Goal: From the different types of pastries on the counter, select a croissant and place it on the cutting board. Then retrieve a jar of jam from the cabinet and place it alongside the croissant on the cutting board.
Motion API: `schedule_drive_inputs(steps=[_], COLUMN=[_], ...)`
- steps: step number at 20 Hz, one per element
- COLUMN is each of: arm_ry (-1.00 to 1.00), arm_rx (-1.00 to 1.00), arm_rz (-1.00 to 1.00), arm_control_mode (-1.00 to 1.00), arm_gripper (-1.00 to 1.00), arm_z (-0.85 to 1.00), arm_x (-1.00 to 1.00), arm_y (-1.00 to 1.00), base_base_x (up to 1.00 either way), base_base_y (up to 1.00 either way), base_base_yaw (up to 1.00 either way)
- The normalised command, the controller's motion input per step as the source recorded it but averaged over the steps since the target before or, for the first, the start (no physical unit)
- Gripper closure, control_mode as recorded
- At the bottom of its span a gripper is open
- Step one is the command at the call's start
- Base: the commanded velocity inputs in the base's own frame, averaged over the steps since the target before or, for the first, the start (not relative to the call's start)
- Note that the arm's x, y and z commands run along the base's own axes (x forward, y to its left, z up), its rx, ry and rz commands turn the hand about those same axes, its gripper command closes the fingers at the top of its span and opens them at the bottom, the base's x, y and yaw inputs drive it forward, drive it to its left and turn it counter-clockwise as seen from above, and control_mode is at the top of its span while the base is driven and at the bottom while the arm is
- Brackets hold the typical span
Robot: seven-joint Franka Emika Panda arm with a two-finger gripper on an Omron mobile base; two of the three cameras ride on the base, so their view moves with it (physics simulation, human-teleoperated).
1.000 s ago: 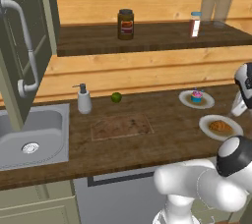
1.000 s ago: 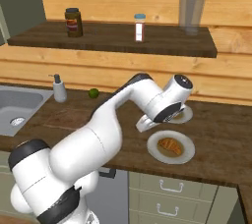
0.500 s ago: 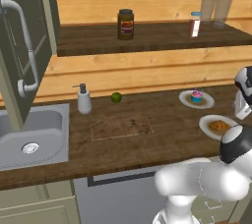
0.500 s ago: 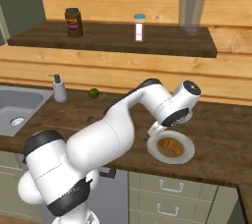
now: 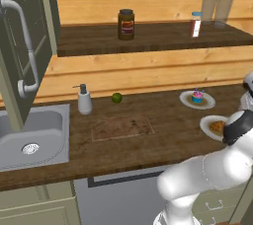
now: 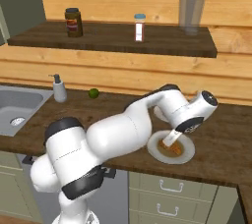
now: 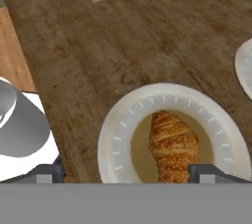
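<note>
Hovering above the croissant (image 7: 173,145), the gripper (image 7: 126,171) has its fingers spread wide, one tip on either side of the pastry — nothing is held. Croissant lies on a white plate (image 7: 118,139) on the counter (image 7: 98,56), right of the cutting board (image 5: 122,127) and well apart from it. Cupcake (image 5: 197,95) sits on its own plate behind.

The cutting board (image 5: 122,127) lies bare on the counter (image 5: 163,140); 2 plates sit right.
</note>
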Motion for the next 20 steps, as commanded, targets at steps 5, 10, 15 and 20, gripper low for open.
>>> schedule_drive_inputs(steps=[5,10,15,20], arm_ry=[-0.03,0.0,0.0,0.0], arm_rx=[0.01,0.01,0.0,0.0], arm_rz=[0.04,0.0,0.0,0.0], arm_control_mode=[-1.0,-1.0,-1.0,-1.0], arm_gripper=[-1.0,-1.0,-1.0,-1.0], arm_z=[-0.5,-0.26,-0.23,-0.26], arm_x=[0.19,0.19,0.16,0.24], arm_y=[-0.05,-0.03,0.0,0.0], base_base_x=[0.0,0.0,0.0,0.0], base_base_y=[0.0,0.0,0.0,0.0], base_base_yaw=[0.0,0.0,0.0,0.0])
